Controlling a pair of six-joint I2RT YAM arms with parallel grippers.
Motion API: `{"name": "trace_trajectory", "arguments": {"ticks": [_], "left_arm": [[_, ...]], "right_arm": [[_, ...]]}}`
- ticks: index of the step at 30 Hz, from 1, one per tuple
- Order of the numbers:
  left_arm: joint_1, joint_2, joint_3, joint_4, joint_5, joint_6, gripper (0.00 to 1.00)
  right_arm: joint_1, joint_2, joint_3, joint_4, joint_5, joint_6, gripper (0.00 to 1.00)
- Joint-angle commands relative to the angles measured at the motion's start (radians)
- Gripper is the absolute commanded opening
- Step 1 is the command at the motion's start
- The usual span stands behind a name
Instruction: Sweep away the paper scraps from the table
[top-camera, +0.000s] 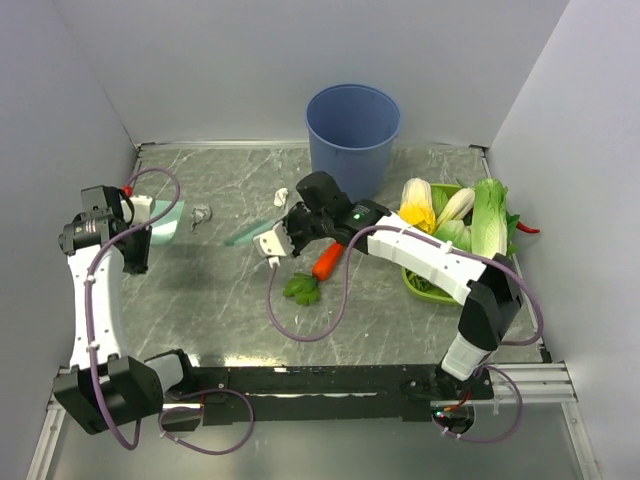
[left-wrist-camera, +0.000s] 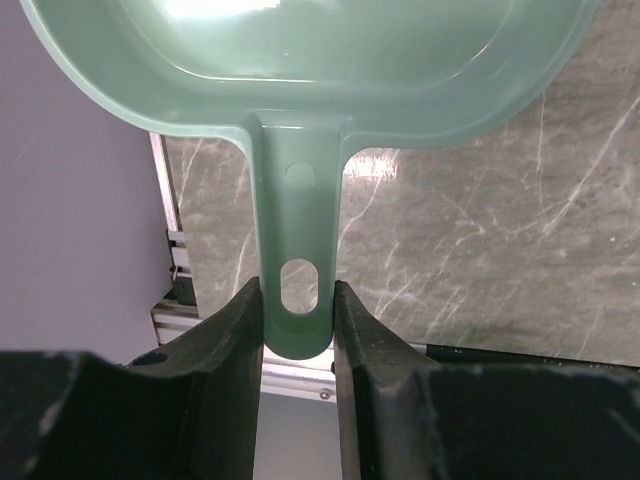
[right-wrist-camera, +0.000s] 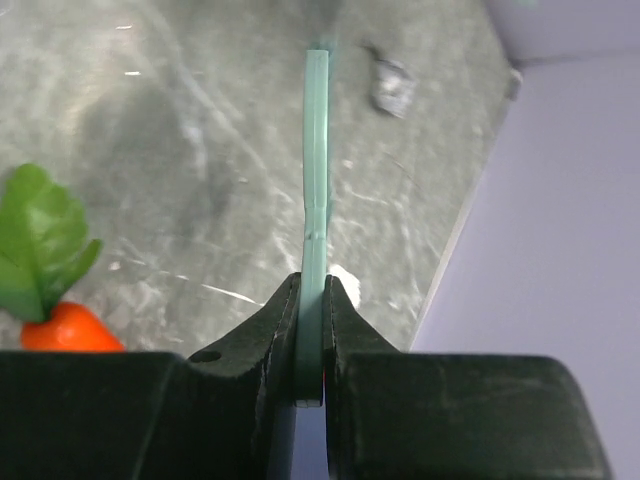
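I am clamping my left pincer on the dustpan handle as a catcher and pinching the brush in my right pincer, since scraps are lying on the table between them, just past the brush's tip.

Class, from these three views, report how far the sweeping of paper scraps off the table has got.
Done: the left gripper grips the dustpan handle, and the right gripper grips the brush. In hand: the brush is held over the table. Left: a grey paper scrap beside the dustpan and a white scrap near the bin lie unswept.
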Motion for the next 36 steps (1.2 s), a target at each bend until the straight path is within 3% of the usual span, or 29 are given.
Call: {"name": "trace_trajectory", "arguments": {"ticks": [1,2,10,19,23,27,36], "left_arm": [[0.007,0.008,0.018,0.078,0.029,-0.039,0.01],[0.007,0.008,0.024,0.075,0.032,-0.050,0.01],[0.005,-0.046,0.043,0.069,0.083,-0.091,0.01],[0.007,-0.069,0.046,0.028,0.107,-0.081,0.01],[0.005,-0.083,0.024,0.016,0.117,-0.085,0.01],[0.007,-0.100,0.020,0.006,0.118,-0.091,0.01],[0.007,-0.112,0.023,0.016,0.135,-0.102,0.01]], "right_arm": [[-0.006,0.031,-0.039,0.224,0.102,0.143,0.00],[0.000,0.075,-0.036,0.341,0.134,0.154,0.00],[0.002,0.432,0.227,0.661,0.320,0.077,0.00],[0.014,0.869,0.783,0.628,0.388,0.062,0.00],[0.026,0.887,0.759,0.608,0.307,0.001,0.00],[0.032,0.803,0.572,0.611,0.202,-0.078,0.00],[0.043,0.734,0.467,0.551,0.184,-0.183,0.00]]}}
